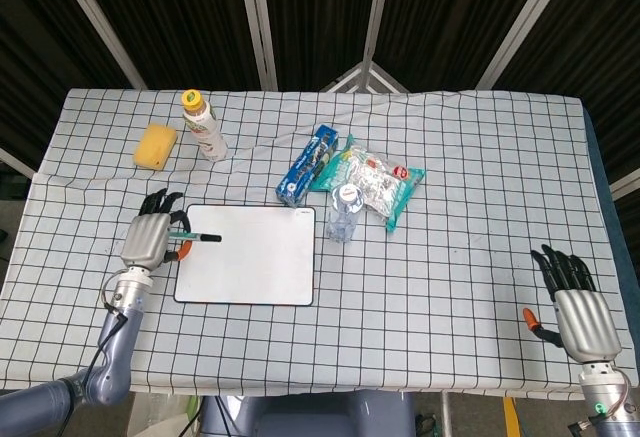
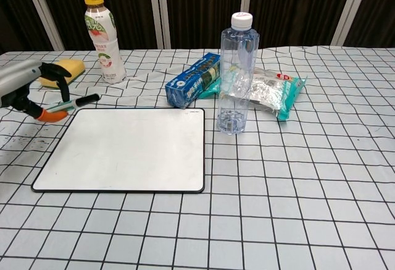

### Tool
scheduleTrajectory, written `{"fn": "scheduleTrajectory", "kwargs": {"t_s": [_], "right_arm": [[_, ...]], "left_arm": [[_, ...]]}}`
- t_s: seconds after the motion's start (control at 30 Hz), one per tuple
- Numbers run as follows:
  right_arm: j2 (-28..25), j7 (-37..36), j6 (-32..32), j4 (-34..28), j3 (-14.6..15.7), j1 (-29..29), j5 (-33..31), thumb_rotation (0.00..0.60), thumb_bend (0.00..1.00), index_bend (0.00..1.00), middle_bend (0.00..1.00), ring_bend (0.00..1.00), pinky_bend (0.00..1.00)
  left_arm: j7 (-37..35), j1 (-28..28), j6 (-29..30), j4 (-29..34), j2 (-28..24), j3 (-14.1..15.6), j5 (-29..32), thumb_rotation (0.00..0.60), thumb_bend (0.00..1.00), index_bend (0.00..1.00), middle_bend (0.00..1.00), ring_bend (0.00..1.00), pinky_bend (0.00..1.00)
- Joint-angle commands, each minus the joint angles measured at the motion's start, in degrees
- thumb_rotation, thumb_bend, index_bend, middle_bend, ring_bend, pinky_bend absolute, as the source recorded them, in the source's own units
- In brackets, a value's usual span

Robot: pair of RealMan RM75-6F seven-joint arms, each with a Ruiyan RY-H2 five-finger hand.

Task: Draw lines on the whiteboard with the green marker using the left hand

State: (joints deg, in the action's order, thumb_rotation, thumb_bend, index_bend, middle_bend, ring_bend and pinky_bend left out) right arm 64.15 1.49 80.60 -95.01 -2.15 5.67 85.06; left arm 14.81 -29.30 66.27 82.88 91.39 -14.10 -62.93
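Note:
The whiteboard (image 1: 250,254) (image 2: 126,148) lies flat on the checked tablecloth, its surface blank. My left hand (image 1: 152,237) (image 2: 24,83) hovers over the board's left edge and pinches the green marker (image 1: 200,238) (image 2: 77,102), which is lifted off the board with its black cap pointing right. My right hand (image 1: 578,307) hovers at the table's near right corner, fingers spread, holding nothing; it shows only in the head view.
A clear water bottle (image 2: 236,72) stands just right of the board. Behind it lie a blue box (image 2: 193,79) and a snack bag (image 2: 271,91). A juice bottle (image 2: 104,37) and a yellow sponge (image 2: 62,71) sit at the back left.

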Motion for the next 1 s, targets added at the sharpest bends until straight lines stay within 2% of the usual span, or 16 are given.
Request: {"fn": "scheduleTrajectory", "kwargs": {"t_s": [0.03, 0.17, 0.47, 0.7, 1.0], "right_arm": [[-0.03, -0.08, -0.18, -0.05, -0.07, 0.06, -0.23, 0.6, 0.35, 0.0, 0.0, 0.0, 0.0], [-0.13, -0.36, -0.31, -0.04, -0.22, 0.1, -0.55, 0.6, 0.35, 0.0, 0.0, 0.0, 0.0], [-0.32, -0.89, -0.67, 0.07, -0.37, 0.29, -0.81, 0.6, 0.35, 0.0, 0.0, 0.0, 0.0], [-0.45, -1.28, -0.8, 0.07, -0.46, 0.32, -1.01, 0.6, 0.35, 0.0, 0.0, 0.0, 0.0], [-0.46, -1.33, -0.8, -0.02, -0.47, 0.3, -1.12, 0.6, 0.35, 0.0, 0.0, 0.0, 0.0]], "left_arm": [[-7.97, 0.31, 0.58, 3.47, 0.46, -1.71, -2.48, 0.6, 0.53, 0.7, 0.14, 0.0, 0.05], [-16.85, -0.41, -2.48, 2.8, 3.19, -2.8, -1.99, 0.6, 0.53, 0.7, 0.14, 0.0, 0.05], [-28.94, -3.92, -5.83, -7.66, 11.09, -1.77, -7.8, 0.6, 0.52, 0.7, 0.14, 0.0, 0.05], [-32.73, -5.59, -6.12, -12.38, 14.57, -1.5, -9.95, 0.6, 0.52, 0.7, 0.14, 0.0, 0.05], [-34.43, -6.78, -7.1, -15.1, 16.63, -1.29, -10.36, 0.6, 0.52, 0.7, 0.14, 0.0, 0.05]]}}
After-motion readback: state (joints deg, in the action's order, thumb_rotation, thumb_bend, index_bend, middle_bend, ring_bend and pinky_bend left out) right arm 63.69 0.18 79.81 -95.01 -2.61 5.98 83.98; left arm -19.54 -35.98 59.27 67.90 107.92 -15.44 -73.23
